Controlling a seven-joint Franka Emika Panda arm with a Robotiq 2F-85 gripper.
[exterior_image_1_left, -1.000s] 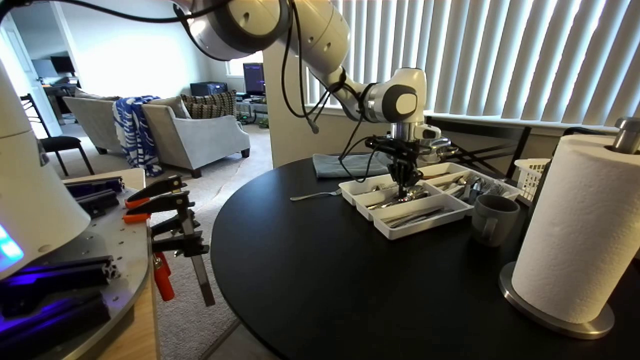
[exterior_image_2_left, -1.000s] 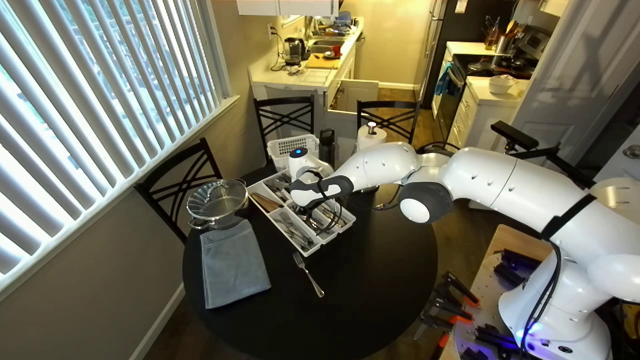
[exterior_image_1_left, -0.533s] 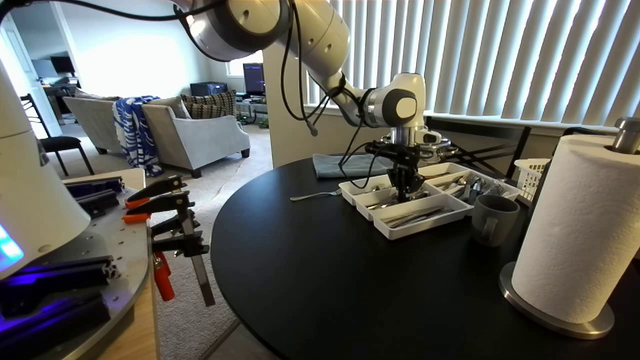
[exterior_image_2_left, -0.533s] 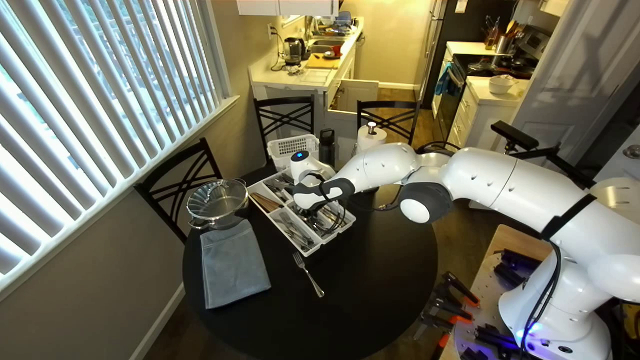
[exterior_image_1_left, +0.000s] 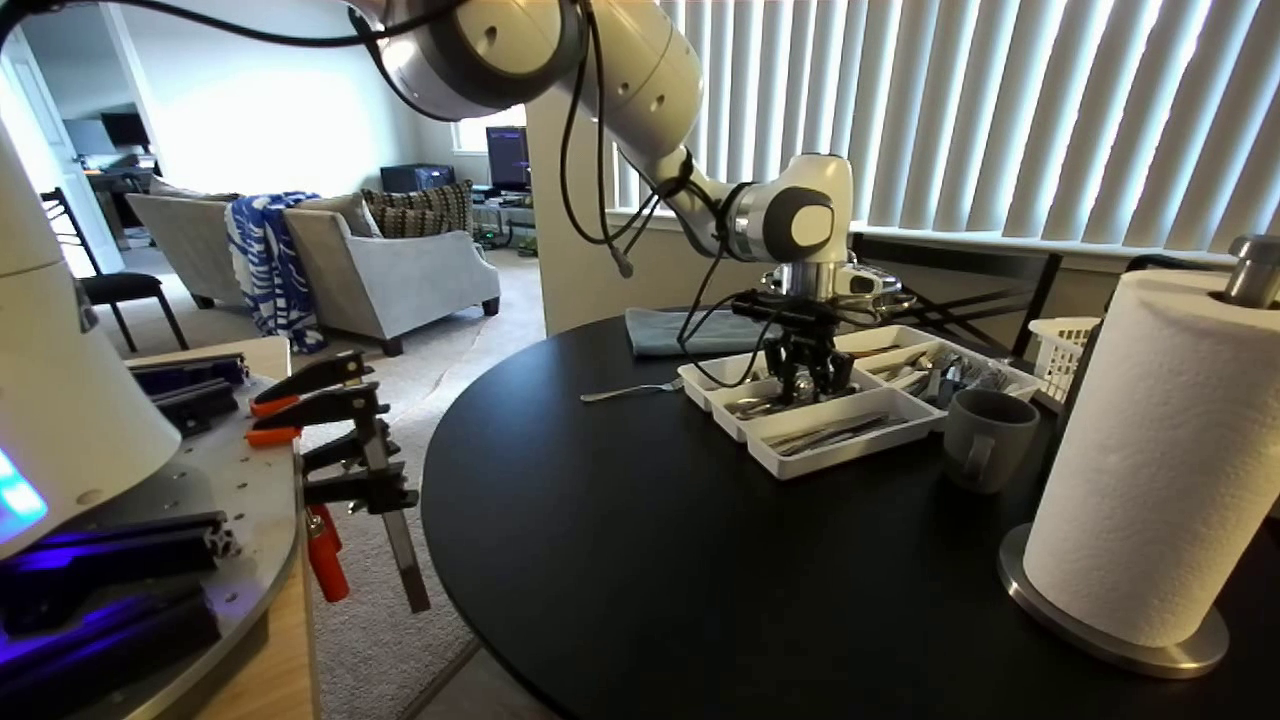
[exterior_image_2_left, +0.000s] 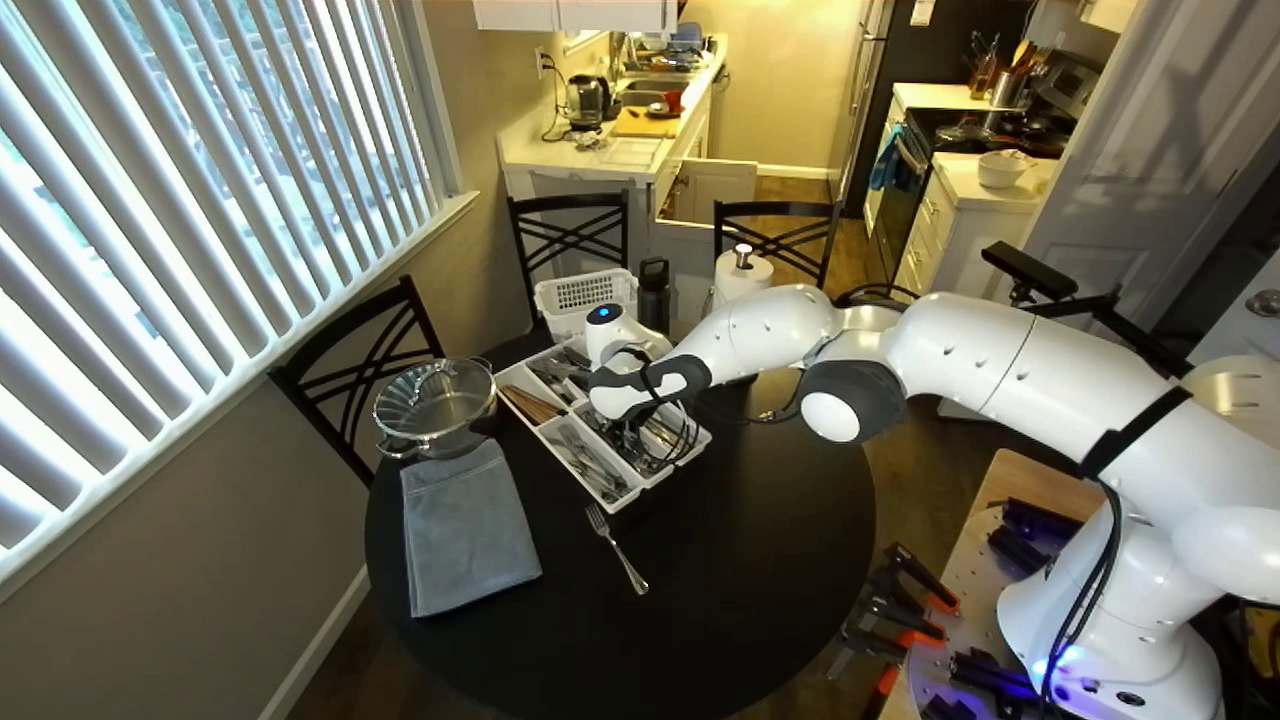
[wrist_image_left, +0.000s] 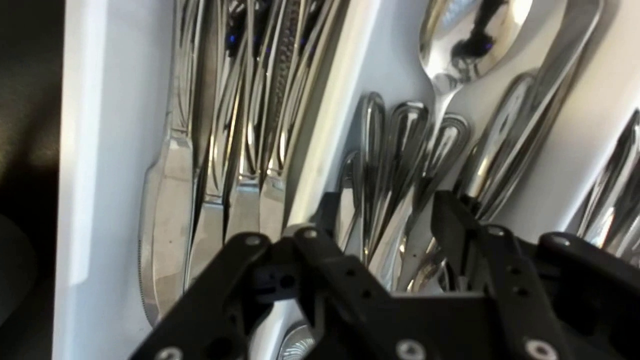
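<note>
My gripper (wrist_image_left: 386, 206) stands open over the middle compartment of a white cutlery tray (wrist_image_left: 82, 150). Between its parted fingers lie several silver handles (wrist_image_left: 400, 150), and nothing is gripped. A spoon bowl (wrist_image_left: 467, 45) shines further up the same compartment. One finger (wrist_image_left: 328, 207) is close to the divider beside the knives (wrist_image_left: 172, 215); whether it touches is unclear. In an exterior view the gripper (exterior_image_1_left: 812, 392) reaches down into the tray (exterior_image_1_left: 850, 450), its tips among the cutlery. A fork (exterior_image_2_left: 622, 553) rests alone on the black table outside the tray.
A grey mug (exterior_image_1_left: 985, 440) stands close to the tray, with a paper towel roll (exterior_image_1_left: 1140, 470) nearer the camera. A folded grey cloth (exterior_image_2_left: 468, 530) and a lidded glass pot (exterior_image_2_left: 435, 410) lie beyond the tray's other side. A white basket (exterior_image_2_left: 585, 295) and dark bottle (exterior_image_2_left: 653, 295) stand behind.
My gripper has come down toward the tray's middle compartment, and its fingers have spread from closed together to apart. The fork and the tray have stayed in place.
</note>
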